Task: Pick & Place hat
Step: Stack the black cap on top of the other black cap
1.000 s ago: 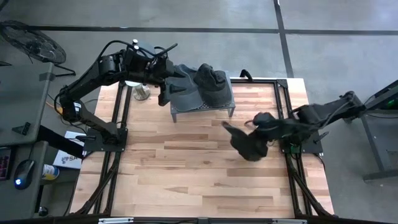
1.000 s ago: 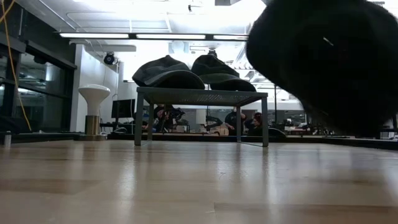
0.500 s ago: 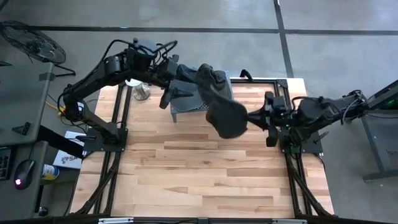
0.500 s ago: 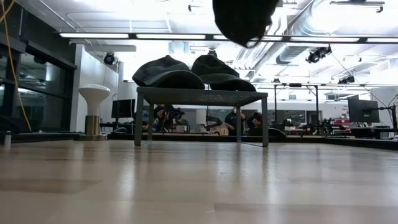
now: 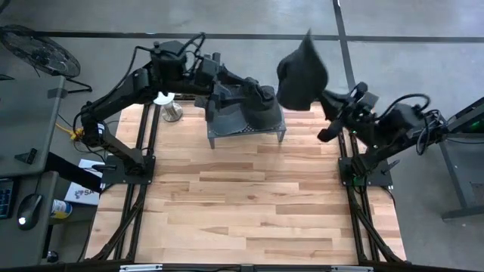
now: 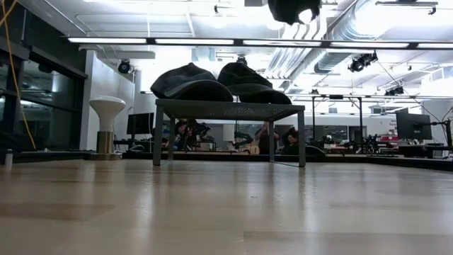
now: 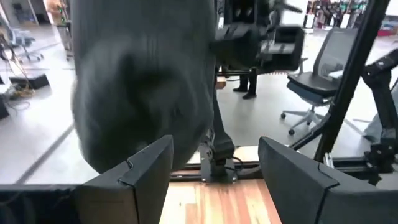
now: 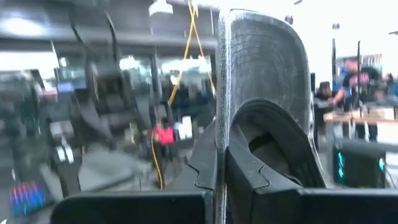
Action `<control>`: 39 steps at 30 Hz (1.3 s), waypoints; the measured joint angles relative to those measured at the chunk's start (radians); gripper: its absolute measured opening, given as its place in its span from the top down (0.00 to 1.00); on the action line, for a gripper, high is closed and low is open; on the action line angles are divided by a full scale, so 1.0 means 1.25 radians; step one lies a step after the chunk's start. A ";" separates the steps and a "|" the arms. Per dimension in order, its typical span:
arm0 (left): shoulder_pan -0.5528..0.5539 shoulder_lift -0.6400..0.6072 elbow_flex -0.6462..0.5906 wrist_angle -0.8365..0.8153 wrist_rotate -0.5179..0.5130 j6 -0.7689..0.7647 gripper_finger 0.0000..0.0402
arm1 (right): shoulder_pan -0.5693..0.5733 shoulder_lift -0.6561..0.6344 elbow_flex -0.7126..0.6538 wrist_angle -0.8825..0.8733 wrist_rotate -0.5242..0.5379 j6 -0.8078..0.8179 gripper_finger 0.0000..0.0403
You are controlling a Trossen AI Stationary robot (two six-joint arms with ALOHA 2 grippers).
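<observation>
Two dark hats lie side by side on top of a low grey mesh rack at the table's far edge. A third dark hat is high in the air just right of the rack, with my right gripper shut on it. My left gripper stands open and level at the rack's left end, above the hats. In the left wrist view the raised hat fills much of the left side, beyond the open fingers. My right gripper pinches a thin edge of the hat between its two shut fingers. It comes at the hat from the table's right, about level and slightly upward. The hat stands up beyond the fingertips, its hollow inside showing, lifted clear of table and rack.
A white mushroom-shaped stand sits at the table's far left corner beside the left arm. The wooden tabletop stretches from the rack to the near edge. People and desks show in the room beyond the table.
My right gripper has risen and swung toward the table's far edge, tipping from pointing down to about level. The hat has gone with it from low over the table's right side to high beside the rack. My left gripper has tipped up to level by the rack, staying open.
</observation>
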 joint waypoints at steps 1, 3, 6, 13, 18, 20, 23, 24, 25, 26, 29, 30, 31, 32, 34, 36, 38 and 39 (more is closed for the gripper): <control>0.000 0.009 0.000 0.010 0.000 -0.009 0.42 | -0.004 0.003 0.000 0.044 -0.011 -0.029 0.98; 0.000 0.027 -0.001 0.040 0.000 -0.018 0.42 | -0.017 0.005 0.000 0.124 -0.038 -0.077 0.98; 0.000 0.053 -0.001 0.093 0.000 -0.048 0.42 | -0.037 0.011 0.000 0.204 -0.074 -0.130 0.98; 0.000 0.126 -0.001 0.239 -0.001 -0.074 0.42 | -0.097 0.025 0.000 0.244 -0.166 -0.154 0.98; 0.000 0.161 -0.001 0.281 -0.001 -0.030 0.35 | -0.109 0.022 0.000 0.244 -0.173 -0.155 0.98; 0.000 0.164 -0.001 0.283 -0.010 -0.007 0.28 | -0.109 0.019 0.000 0.243 -0.176 -0.157 0.98; 0.000 0.166 -0.001 0.284 -0.034 0.031 0.19 | -0.108 0.018 0.000 0.236 -0.177 -0.157 0.98; 0.000 0.166 -0.001 0.285 -0.046 0.049 0.17 | -0.108 0.018 0.000 0.230 -0.177 -0.156 0.98; 0.000 0.167 -0.001 0.288 -0.069 0.070 0.15 | -0.108 0.018 0.000 0.222 -0.177 -0.151 0.98; -0.001 0.167 -0.001 0.291 -0.098 0.089 0.15 | -0.108 0.018 0.000 0.210 -0.178 -0.148 0.98; -0.005 0.167 -0.001 0.297 -0.162 0.111 0.14 | -0.108 0.018 0.000 0.183 -0.179 -0.131 0.98; -0.005 0.167 -0.001 0.297 -0.165 0.114 0.14 | -0.108 0.018 0.000 0.183 -0.184 -0.129 0.98; -0.005 0.167 -0.001 0.297 -0.165 0.119 0.14 | -0.108 0.018 0.000 0.183 -0.194 -0.129 0.98; -0.005 0.167 -0.001 0.297 -0.164 0.123 0.14 | -0.108 0.018 0.000 0.185 -0.205 -0.129 0.98; -0.005 0.167 -0.001 0.296 -0.164 0.125 0.14 | -0.108 0.016 0.000 0.186 -0.214 -0.127 0.98; -0.005 0.167 -0.001 0.293 -0.161 0.125 0.14 | -0.108 0.015 0.000 0.185 -0.221 -0.124 0.98; -0.005 0.168 -0.001 0.289 -0.162 0.131 0.14 | -0.109 0.015 0.000 0.185 -0.241 -0.109 0.98; -0.005 0.173 0.000 0.294 -0.162 0.135 0.14 | -0.113 0.015 0.000 0.185 -0.254 -0.103 0.98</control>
